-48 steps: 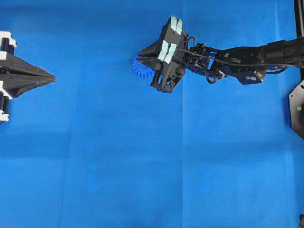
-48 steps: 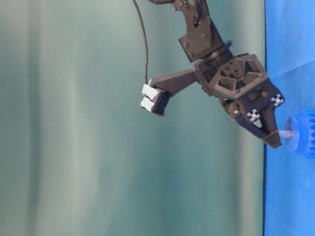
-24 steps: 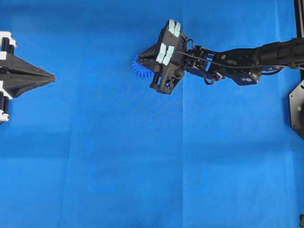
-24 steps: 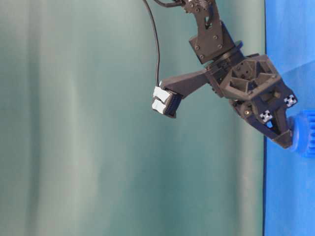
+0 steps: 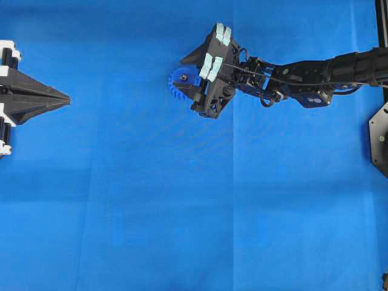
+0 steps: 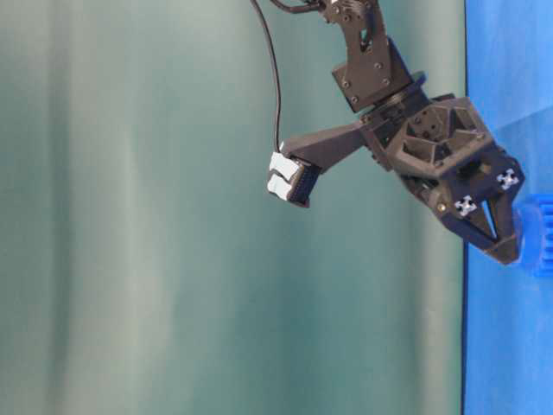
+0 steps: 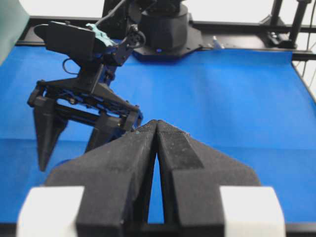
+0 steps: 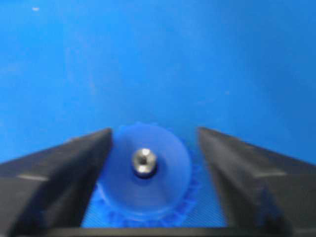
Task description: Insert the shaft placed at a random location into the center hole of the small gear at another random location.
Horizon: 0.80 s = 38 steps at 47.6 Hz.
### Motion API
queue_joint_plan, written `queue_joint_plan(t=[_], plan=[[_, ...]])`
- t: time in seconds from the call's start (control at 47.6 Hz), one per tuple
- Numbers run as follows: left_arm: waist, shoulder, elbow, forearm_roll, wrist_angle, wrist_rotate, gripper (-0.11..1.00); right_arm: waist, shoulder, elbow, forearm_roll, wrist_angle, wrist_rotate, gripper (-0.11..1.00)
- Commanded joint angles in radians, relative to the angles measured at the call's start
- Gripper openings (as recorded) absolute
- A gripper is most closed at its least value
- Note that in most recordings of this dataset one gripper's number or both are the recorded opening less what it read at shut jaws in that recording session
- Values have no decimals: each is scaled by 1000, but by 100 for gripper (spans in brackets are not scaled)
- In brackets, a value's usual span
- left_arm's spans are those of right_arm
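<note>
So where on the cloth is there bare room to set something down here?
The whole lower half of the blue cloth is bare, as is the stretch between the left pincer and the gear. It is crowded only at upper centre-right, where the right pincer straddles the gear.

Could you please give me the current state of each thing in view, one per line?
Shaft: seated upright in the centre hole, shiny end showing, not gripped.
Small gear: flat on the blue cloth, between the open fingers.
Right gripper: open, straddling the gear.
Left gripper: shut, holding nothing.
</note>
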Motion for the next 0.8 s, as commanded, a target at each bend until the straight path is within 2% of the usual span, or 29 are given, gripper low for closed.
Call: queue_joint_plan(t=[0.0,0.042,0.252,0.777], plan=[[2,5,-11,2,-6,0,0,5,-14,-15,2,-5,0,84],[2,3,-9,2,-6,0,0,6,-14,-15,2,-6,0,89],[2,3,-9,2,-6,0,0,5,-26,-18,2,-8,0,85],[2,5,-11,2,-6,0,0,6,-209,-21,-5,37,-8,85]])
